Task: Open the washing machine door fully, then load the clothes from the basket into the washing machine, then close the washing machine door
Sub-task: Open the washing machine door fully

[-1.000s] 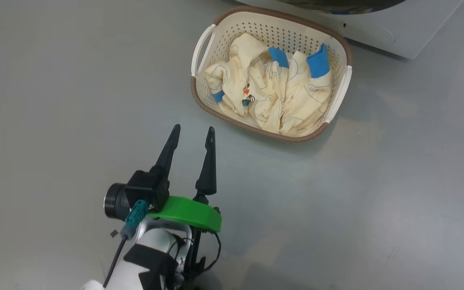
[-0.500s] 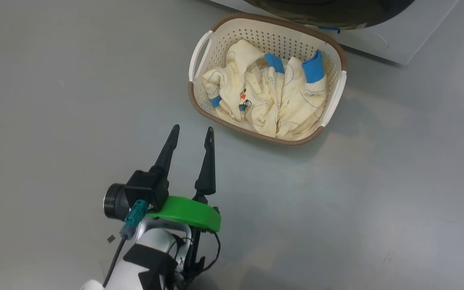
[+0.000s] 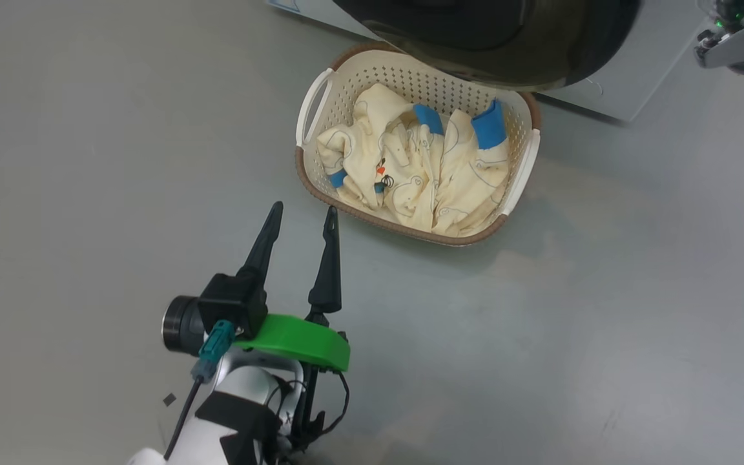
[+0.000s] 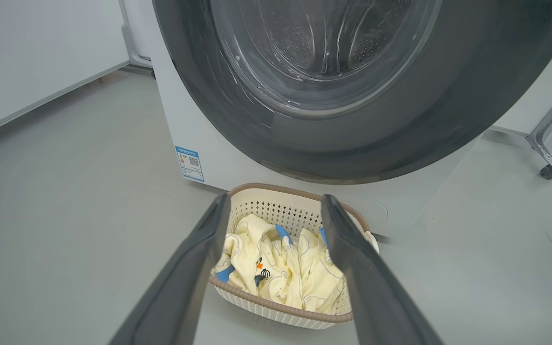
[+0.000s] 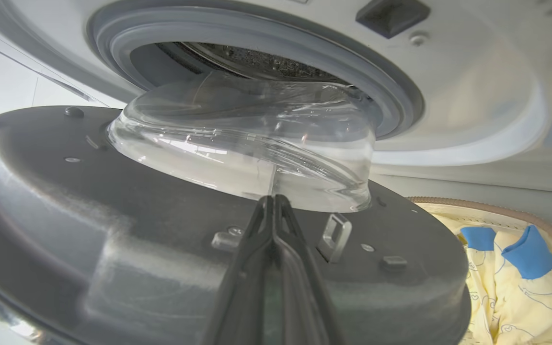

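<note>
Door (image 3: 495, 45) rim now overhangs the far side of the basket (image 3: 404, 77); a second ago it lay clear. Whole picture has shifted too, so part of that is camera. Right arm (image 3: 743, 48) has come in at upper right.

Head view: clothes (image 3: 411, 174) all in basket, on the floor before the washing machine (image 3: 637, 77). Left end effector (image 3: 303, 208) hangs wide and empty, near the basket's near rim, not touching.

Left wrist view: fingers splayed, framing basket and clothes. Door's black rim and glass above, outer face toward camera. Blue sticker (image 4: 189, 164) low on machine front.

Right wrist view: right end effector (image 5: 273, 199) pinched together, holding nothing. Tips at door's inner face just under the glass bowl, beside the latch hook (image 5: 333, 235); contact not certain. Grey seal (image 5: 391, 91) and drum (image 5: 257, 60) show beyond.

Step, as judged: opening the door, not yet full. Next calls for pushing the inner face further out, clear of the port, before any reach for clothes.
</note>
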